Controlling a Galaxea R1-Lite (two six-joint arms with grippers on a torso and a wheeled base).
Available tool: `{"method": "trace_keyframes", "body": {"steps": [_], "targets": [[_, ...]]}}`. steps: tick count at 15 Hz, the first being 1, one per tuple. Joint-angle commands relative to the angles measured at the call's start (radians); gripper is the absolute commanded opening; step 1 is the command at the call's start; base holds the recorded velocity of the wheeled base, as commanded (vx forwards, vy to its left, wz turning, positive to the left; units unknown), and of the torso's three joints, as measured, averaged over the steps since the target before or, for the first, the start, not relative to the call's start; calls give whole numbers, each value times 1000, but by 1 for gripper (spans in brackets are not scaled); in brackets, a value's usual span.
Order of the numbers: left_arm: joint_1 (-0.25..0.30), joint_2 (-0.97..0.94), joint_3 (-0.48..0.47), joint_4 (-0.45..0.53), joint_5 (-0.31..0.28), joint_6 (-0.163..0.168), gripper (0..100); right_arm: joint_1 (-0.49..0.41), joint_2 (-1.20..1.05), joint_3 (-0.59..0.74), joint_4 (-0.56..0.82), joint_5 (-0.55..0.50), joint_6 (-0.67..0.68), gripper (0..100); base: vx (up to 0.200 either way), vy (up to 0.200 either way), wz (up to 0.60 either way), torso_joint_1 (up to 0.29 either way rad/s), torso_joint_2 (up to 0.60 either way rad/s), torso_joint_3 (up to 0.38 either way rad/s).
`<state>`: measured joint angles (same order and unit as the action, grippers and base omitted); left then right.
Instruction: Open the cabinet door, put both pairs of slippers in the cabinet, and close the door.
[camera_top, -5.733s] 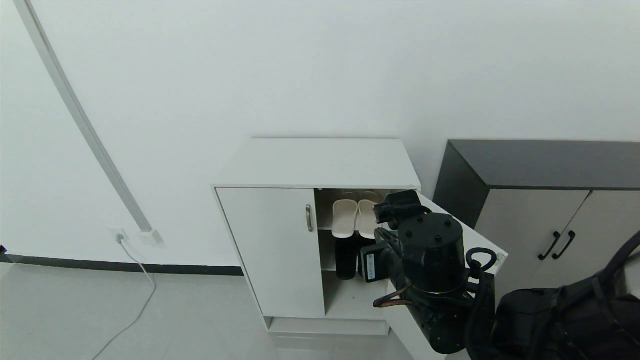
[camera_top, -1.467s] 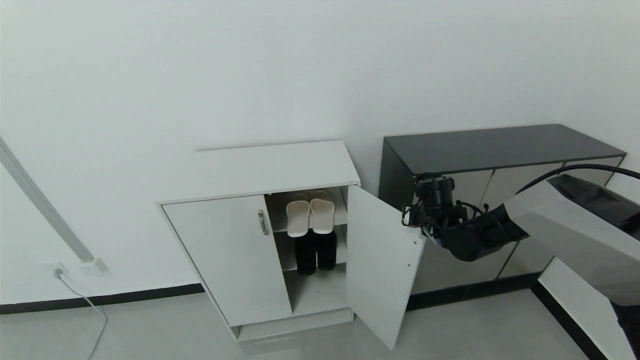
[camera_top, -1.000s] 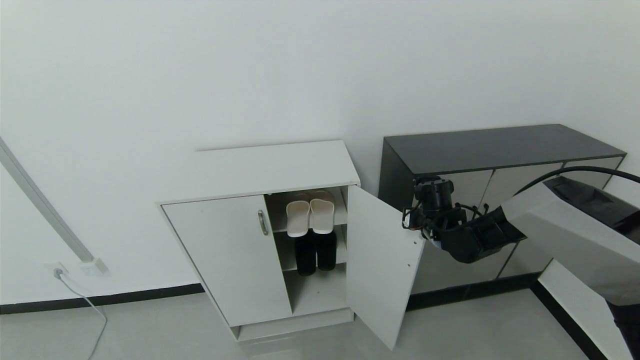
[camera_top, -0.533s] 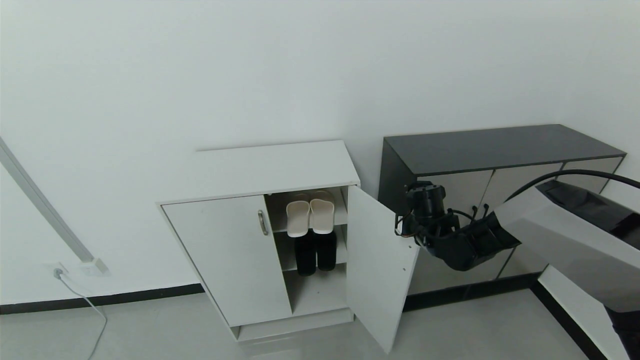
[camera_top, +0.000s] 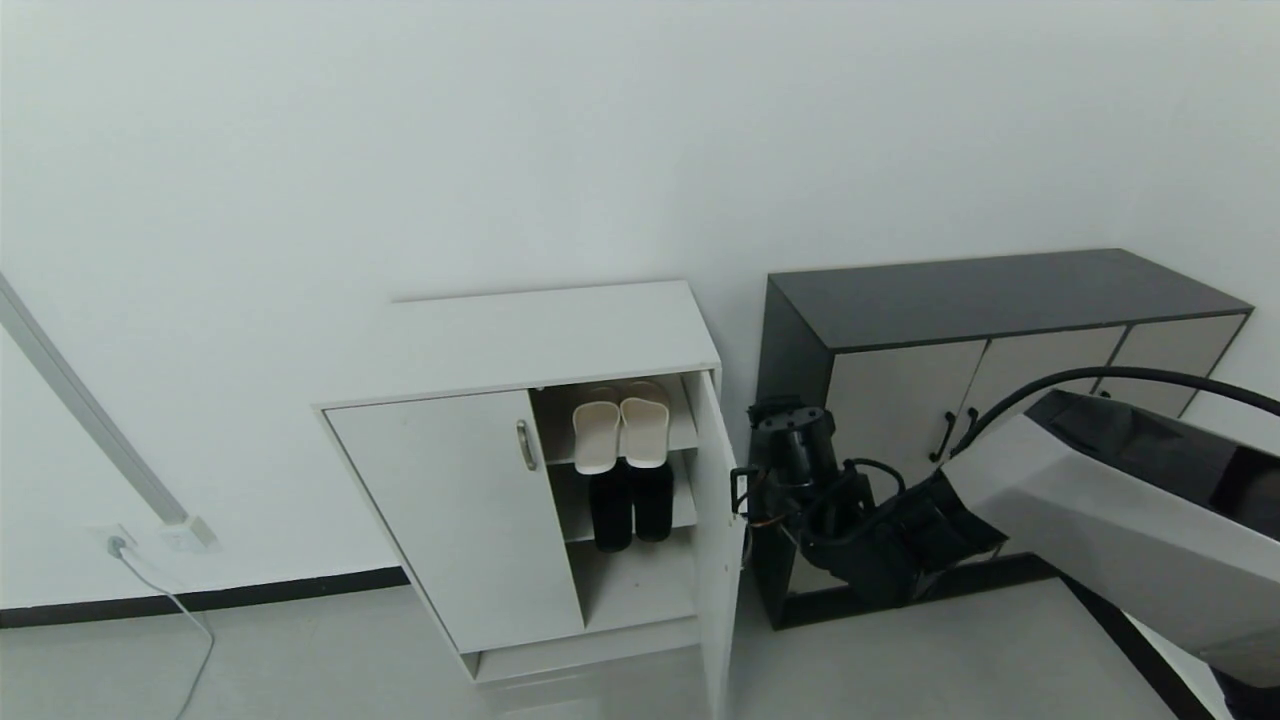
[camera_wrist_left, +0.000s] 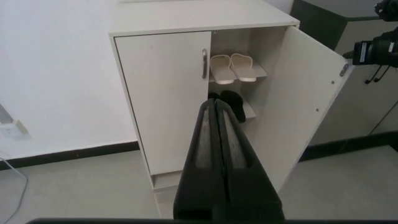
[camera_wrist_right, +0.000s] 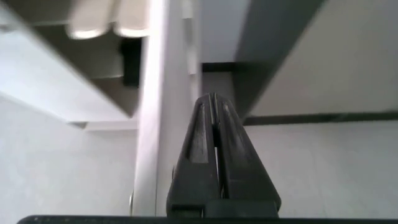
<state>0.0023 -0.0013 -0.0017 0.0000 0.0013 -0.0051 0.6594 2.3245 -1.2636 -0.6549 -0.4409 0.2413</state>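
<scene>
The white cabinet (camera_top: 545, 335) stands against the wall, its left door (camera_top: 460, 510) closed and its right door (camera_top: 720, 540) standing out edge-on. White slippers (camera_top: 620, 435) lie on the upper shelf and black slippers (camera_top: 630, 505) on the shelf below. My right gripper (camera_top: 745, 495) is shut and sits against the outer face of the right door. In the right wrist view the shut gripper (camera_wrist_right: 214, 98) is beside the door edge (camera_wrist_right: 161, 93). My left gripper (camera_wrist_left: 215, 102) is shut, holds nothing and hangs in front of the cabinet (camera_wrist_left: 168, 93), well back from it.
A dark cabinet with grey doors (camera_top: 1000, 290) stands directly right of the white one, close behind my right arm. A wall socket with a cable (camera_top: 115, 545) and a slanted grey conduit (camera_top: 80, 420) are at the left. Grey floor (camera_top: 300, 660) lies in front.
My right arm has swept left and pushed the right door from wide open to edge-on. Since the oldest frame the head camera has pulled back and shifted.
</scene>
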Motion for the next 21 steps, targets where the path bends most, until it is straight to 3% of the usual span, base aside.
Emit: {"method": "trace_keyframes", "body": {"steps": [1,6,17,21], "targets": [[1,1,0,0,0,-1,0,57,-48,50,-25,2,0,0,0,0,0,0,0,0],[1,1,0,0,-1,2,0,112,-203,173,-71,71,3,0,0,0,0,0,0,0],[1,1,0,0,-1,2,0,126,-232,216,-68,74,1,0,0,0,0,0,0,0],[1,1,0,0,-1,2,0,128,-228,217,-71,74,1,0,0,0,600,2,4,4]]}}
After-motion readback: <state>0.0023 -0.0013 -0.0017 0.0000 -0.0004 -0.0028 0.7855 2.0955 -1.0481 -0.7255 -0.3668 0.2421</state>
